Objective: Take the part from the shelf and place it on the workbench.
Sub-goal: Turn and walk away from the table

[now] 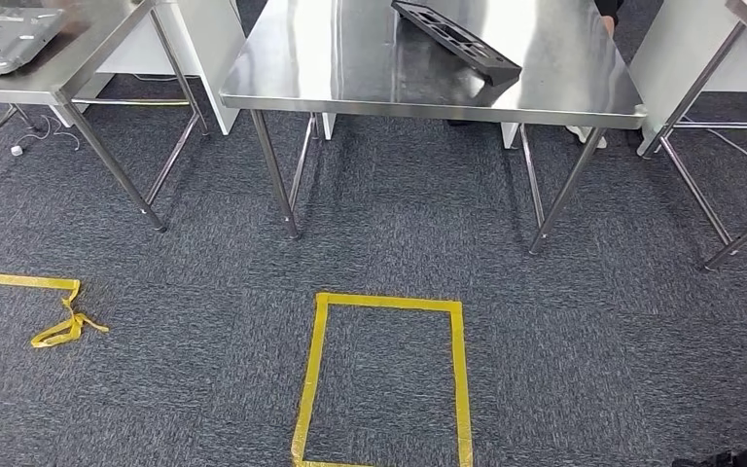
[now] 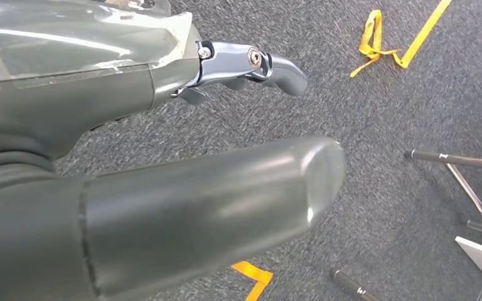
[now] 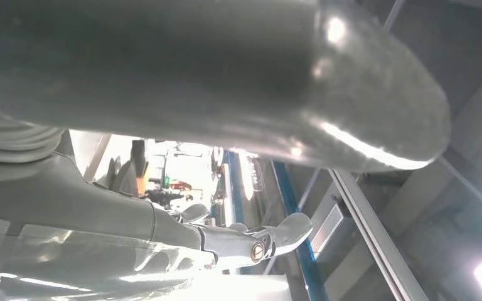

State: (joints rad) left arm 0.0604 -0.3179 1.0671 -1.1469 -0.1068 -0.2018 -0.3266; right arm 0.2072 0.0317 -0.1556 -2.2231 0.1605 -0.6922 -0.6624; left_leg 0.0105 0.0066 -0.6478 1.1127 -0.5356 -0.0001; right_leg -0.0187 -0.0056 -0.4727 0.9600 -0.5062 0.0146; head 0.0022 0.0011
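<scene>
Dark grey carpet (image 1: pixel 379 243) throughout, marked with yellow tape rectangles (image 1: pixel 381 379). Steel surface (image 1: pixel 350 68) ahead, black part (image 1: pixel 457 39) lying on top. Left robot hand (image 2: pixel 182 188) and right robot hand (image 3: pixel 213 75) both spread, holding nothing.

Steel tables (image 1: pixel 428 102) stand on dark grey carpet (image 1: pixel 564 341) marked with yellow tape rectangles (image 1: pixel 459 370).
</scene>
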